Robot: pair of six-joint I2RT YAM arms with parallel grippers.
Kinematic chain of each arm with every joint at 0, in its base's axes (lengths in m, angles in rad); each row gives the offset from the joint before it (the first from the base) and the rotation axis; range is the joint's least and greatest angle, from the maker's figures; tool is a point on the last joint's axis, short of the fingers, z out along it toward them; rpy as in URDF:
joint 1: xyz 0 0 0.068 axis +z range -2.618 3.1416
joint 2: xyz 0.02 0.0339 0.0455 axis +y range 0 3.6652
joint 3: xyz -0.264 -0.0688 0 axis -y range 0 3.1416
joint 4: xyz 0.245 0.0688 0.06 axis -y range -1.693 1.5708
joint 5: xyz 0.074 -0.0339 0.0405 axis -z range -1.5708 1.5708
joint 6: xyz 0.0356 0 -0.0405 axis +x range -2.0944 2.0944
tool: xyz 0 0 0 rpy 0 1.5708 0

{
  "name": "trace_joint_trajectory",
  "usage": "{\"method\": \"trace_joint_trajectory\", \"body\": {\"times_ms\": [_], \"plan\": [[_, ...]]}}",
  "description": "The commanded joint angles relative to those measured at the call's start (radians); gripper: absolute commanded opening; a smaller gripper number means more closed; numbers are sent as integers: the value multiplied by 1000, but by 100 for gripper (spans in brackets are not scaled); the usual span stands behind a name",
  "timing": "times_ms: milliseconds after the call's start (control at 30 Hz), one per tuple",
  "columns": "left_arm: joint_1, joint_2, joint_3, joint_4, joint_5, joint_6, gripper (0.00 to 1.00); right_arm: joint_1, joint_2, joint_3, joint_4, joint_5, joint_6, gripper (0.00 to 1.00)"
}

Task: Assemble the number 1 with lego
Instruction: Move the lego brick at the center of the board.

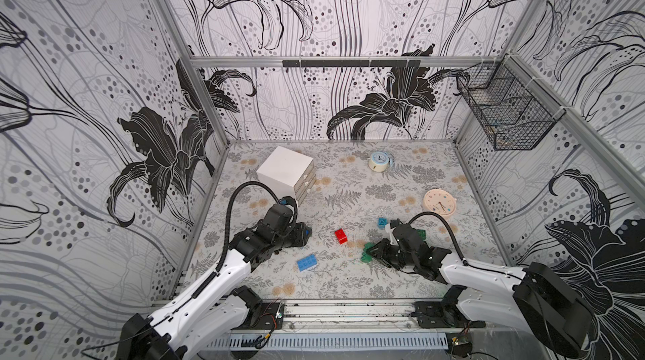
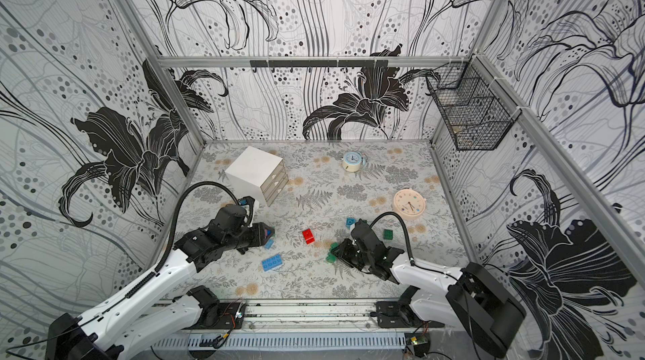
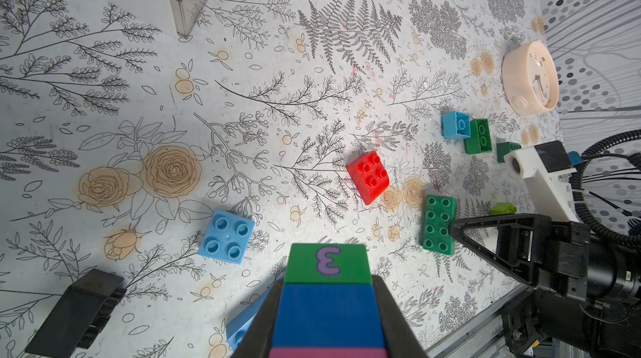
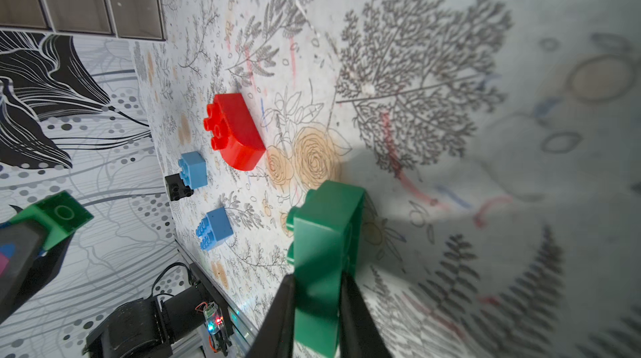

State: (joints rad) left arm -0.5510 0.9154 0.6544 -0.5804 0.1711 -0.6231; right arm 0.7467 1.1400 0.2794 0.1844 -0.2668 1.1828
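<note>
My left gripper [image 3: 327,304] is shut on a lego stack [image 3: 327,264]: a green brick printed with a 3, then blue, then pink. It hovers at the mat's left [image 1: 305,232]. My right gripper [image 4: 317,280] is shut on a dark green oblong brick [image 4: 326,231], held low over the mat at centre right [image 1: 366,253]. Between the two lies a red brick [image 1: 341,236]. A blue oblong brick [image 1: 308,263] lies nearer the front. In the left wrist view a light blue square brick [image 3: 227,236] and a black brick [image 3: 78,311] lie near the stack.
Behind the right arm lie a light blue brick [image 1: 383,223], a green brick [image 3: 478,136] and a lime one [image 3: 503,207]. A white drawer box [image 1: 286,175] stands back left. A blue clock [image 1: 379,160] and a pink clock [image 1: 439,203] are on the mat. A wire basket [image 1: 502,110] hangs on the right wall.
</note>
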Motion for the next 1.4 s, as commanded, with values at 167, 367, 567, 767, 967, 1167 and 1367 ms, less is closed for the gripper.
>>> {"method": "trace_joint_trajectory", "body": {"times_ms": [167,367,567,767,967,1167,1367], "plan": [[-10,15,32,52,15,-10,20,-17,-67,-86,-335,93,62,16],[-12,22,33,59,16,-12,20,-18,-198,-114,-508,150,112,17],[-18,43,37,73,19,-13,20,-18,-333,-157,-648,189,174,13],[-27,56,40,81,16,-15,19,-18,-442,-166,-800,232,224,27],[-38,65,47,83,7,-18,19,-18,-431,-163,-847,265,278,35],[-46,51,44,78,-5,-23,19,-18,-348,-121,-819,267,250,33],[-50,57,43,89,-8,-26,19,-18,-266,-57,-777,241,178,53]]}}
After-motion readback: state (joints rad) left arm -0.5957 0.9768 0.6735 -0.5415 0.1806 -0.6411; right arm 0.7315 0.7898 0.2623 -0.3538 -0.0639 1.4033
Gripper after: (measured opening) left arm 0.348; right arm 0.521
